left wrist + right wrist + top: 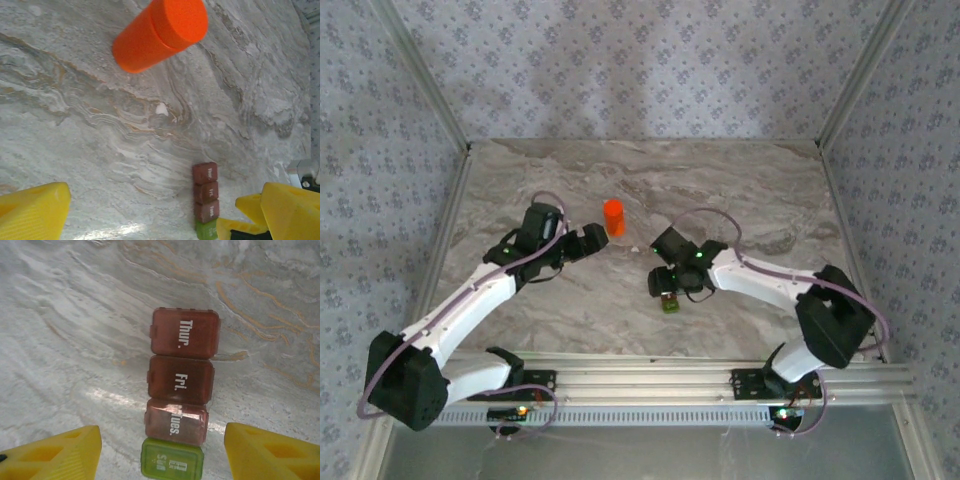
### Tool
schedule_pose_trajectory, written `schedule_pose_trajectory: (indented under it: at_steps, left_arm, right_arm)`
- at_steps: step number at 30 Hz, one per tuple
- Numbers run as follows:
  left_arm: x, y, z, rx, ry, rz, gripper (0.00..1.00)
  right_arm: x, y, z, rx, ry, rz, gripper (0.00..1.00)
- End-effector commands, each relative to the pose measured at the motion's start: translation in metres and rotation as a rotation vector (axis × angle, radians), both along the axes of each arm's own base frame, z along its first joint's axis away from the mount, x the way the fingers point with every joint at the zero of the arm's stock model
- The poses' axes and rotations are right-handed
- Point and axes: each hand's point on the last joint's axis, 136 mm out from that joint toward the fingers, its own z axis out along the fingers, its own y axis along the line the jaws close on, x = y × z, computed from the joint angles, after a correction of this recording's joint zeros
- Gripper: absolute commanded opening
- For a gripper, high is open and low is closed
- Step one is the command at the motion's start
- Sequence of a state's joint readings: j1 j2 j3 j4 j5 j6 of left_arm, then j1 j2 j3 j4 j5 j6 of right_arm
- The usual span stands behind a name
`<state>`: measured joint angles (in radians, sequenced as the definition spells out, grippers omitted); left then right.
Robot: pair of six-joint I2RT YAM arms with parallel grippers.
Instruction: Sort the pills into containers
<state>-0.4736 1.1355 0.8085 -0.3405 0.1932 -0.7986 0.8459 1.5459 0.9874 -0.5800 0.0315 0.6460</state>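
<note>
The containers (182, 375) are a short strip of shut compartments, three dark red-brown ones marked Thur., Fri. and Tues., and a green end marked Sun. My right gripper (162, 456) is open, low over the green end, with a yellow finger on each side and a gap to the strip on both. The strip's green end (670, 303) pokes out under that gripper (667, 288). My left gripper (161, 220) is open with nothing between its fingers, and it faces the orange bottle. One white pill (161, 109) lies on the marble between the strip and the orange bottle (160, 32).
The orange bottle (613, 217) stands upright, capped, just beyond the left gripper (593, 239). Marble tabletop (740, 190) runs to patterned walls at the back and sides. A metal rail (720, 380) carries the arm bases at the near edge.
</note>
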Motion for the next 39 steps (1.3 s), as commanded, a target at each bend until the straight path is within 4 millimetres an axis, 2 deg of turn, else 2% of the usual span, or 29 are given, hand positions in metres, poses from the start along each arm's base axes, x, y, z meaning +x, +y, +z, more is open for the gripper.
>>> schedule_pose_trajectory:
  at_steps: [1,10,21,24,27,29,33,35,39]
  left_arm:
    - [-0.004,0.010,-0.002,0.002,0.004,0.038,0.98]
    - [-0.008,0.016,-0.006,0.006,0.015,0.039,0.98]
    - [-0.007,0.016,-0.009,0.008,0.025,0.038,0.98]
    - [-0.007,0.015,-0.008,0.008,0.022,0.039,0.98]
    - [-0.006,0.015,-0.007,0.005,0.020,0.043,0.98]
    - [-0.006,0.014,-0.004,0.000,0.016,0.040,0.98]
    - [-0.005,0.005,0.006,-0.040,0.006,-0.001,0.97]
    - [-0.005,-0.003,0.014,-0.069,0.006,-0.034,0.97]
    - [-0.007,-0.025,0.031,-0.140,0.005,-0.119,0.96]
  right_arm:
    - [-0.004,-0.019,-0.011,-0.149,0.021,-0.082,0.69]
    - [-0.007,-0.009,-0.039,-0.151,0.068,-0.078,0.68]
    - [-0.002,-0.001,-0.055,-0.148,0.077,-0.069,0.63]
    - [-0.004,-0.002,-0.057,-0.155,0.087,-0.066,0.56]
    - [-0.005,-0.003,-0.056,-0.148,0.083,-0.057,0.41]
    - [-0.004,-0.005,-0.052,-0.130,0.075,-0.050,0.32]
    - [0.002,-0.006,-0.036,-0.033,0.050,-0.016,0.19]
    - [0.006,-0.004,-0.022,0.049,0.023,0.029,0.18]
    - [0.007,0.006,0.019,0.255,-0.029,0.162,0.18]
